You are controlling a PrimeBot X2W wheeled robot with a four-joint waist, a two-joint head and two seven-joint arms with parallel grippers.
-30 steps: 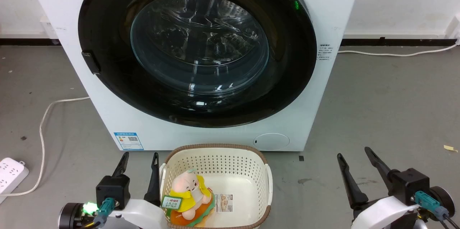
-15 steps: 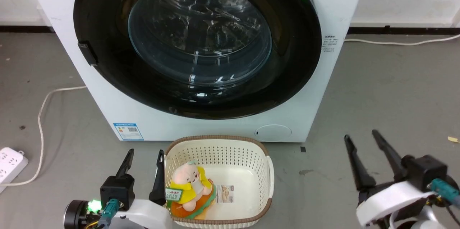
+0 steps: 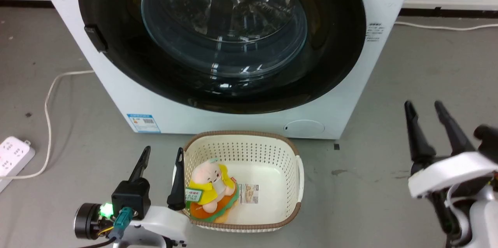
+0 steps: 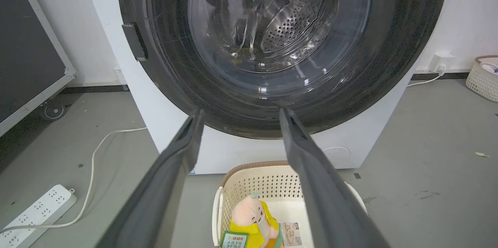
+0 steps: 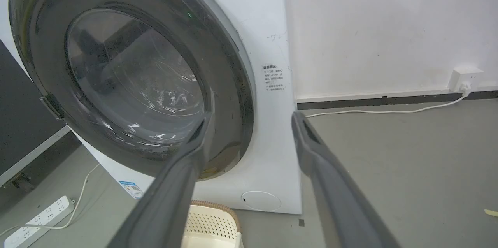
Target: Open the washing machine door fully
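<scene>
left gripper point(image 3: 163, 150): fingers spread, empty | right gripper point(image 3: 423, 104): fingers spread, empty | washing machine door point(image 3: 233, 98): closed, ahead of both grippers, untouched

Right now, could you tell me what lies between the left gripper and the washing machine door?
In the head view, part of the white basket, grey floor and the machine's white lower panel separate the left gripper from the washing machine door.
</scene>
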